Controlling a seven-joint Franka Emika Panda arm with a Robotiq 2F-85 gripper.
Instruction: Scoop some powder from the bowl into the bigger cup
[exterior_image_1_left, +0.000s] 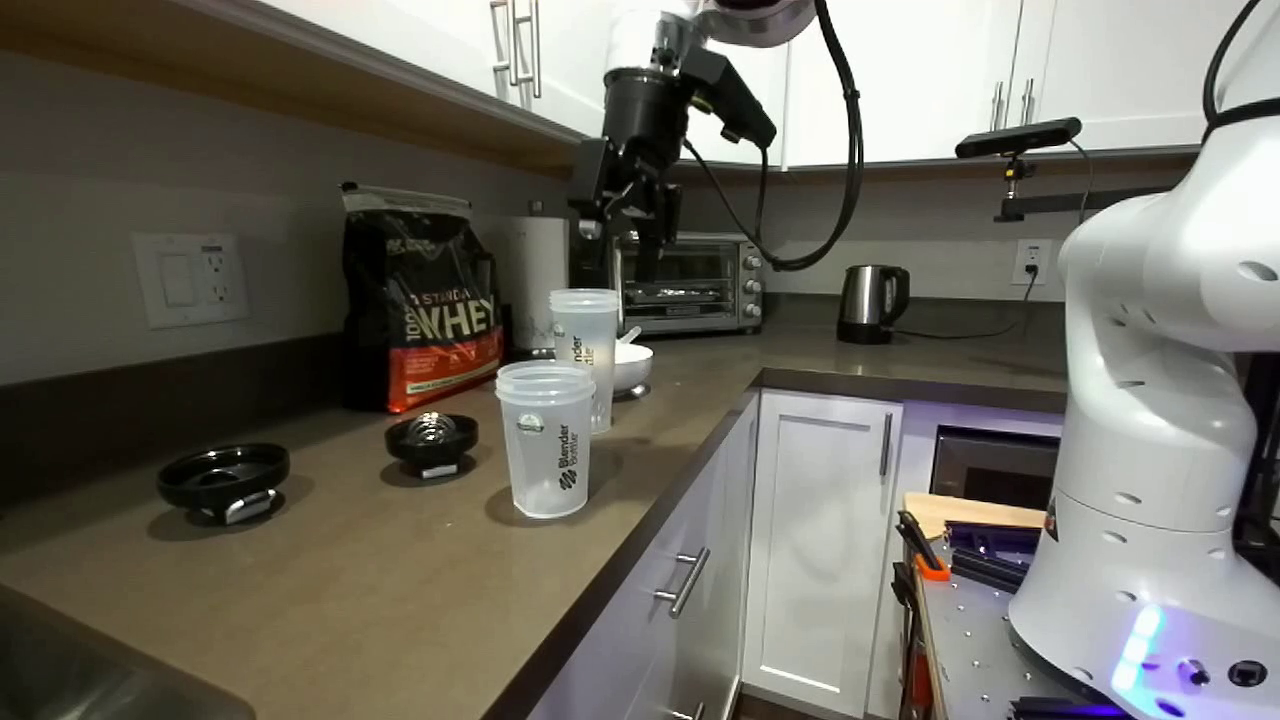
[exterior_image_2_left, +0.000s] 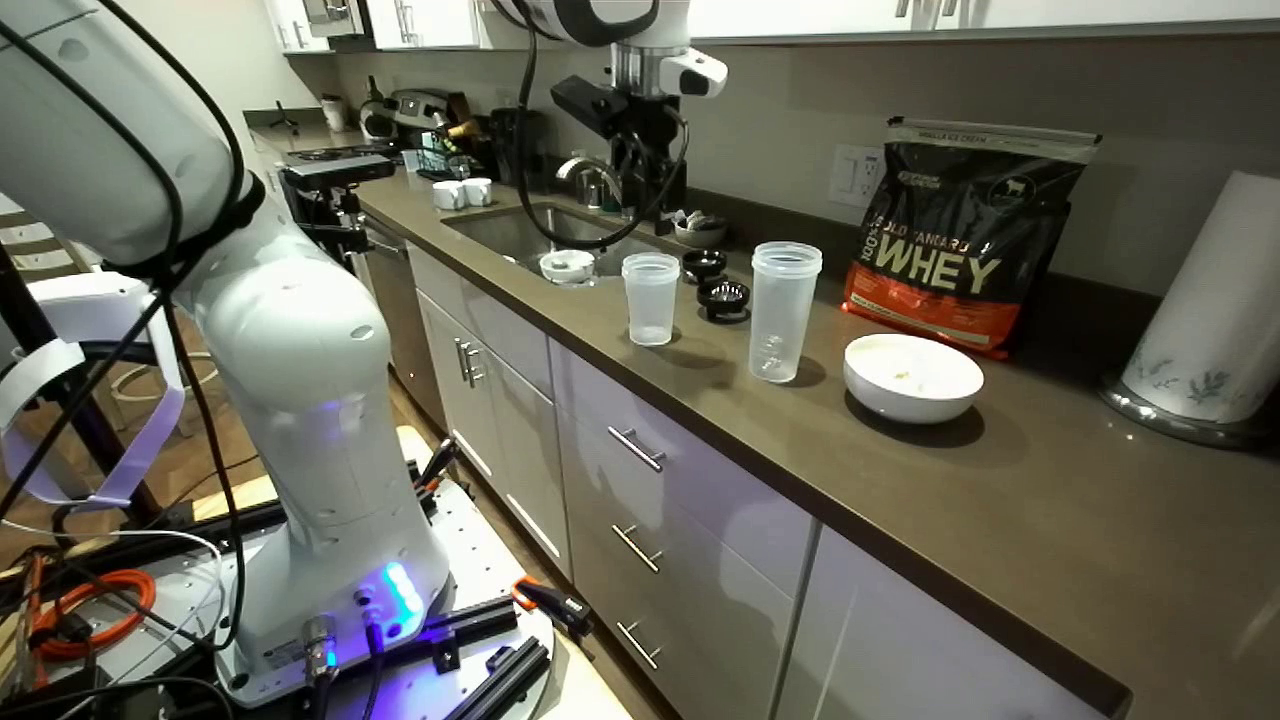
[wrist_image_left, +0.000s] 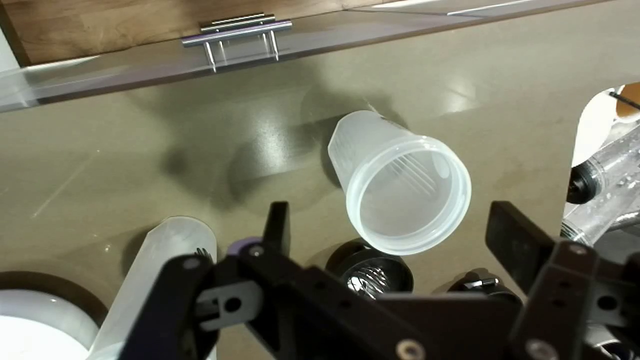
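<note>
The bigger cup (exterior_image_2_left: 783, 315) is tall, frosted and upright on the counter between the shorter cup and the bowl. It also shows in an exterior view (exterior_image_1_left: 603, 375) and at lower left in the wrist view (wrist_image_left: 145, 280), partly hidden by a finger. The white bowl (exterior_image_2_left: 910, 402) stands beside it with a pale yellowish patch inside; its rim shows in the wrist view (wrist_image_left: 60, 310). A light handle-like piece (exterior_image_1_left: 630, 335) rises above the bowl. My gripper (wrist_image_left: 389, 207) is open and empty, high above the counter, with the shorter frosted cup (wrist_image_left: 345, 145) below between the fingers.
Two black lids (exterior_image_1_left: 222, 480) (exterior_image_1_left: 432, 445) sit near the wall, one with a wire ball. A black whey bag (exterior_image_2_left: 950, 220) and a paper towel roll (exterior_image_2_left: 1200, 300) stand at the back. A sink (exterior_image_2_left: 520, 235) lies past the lids. Cabinets (exterior_image_1_left: 880, 80) hang above.
</note>
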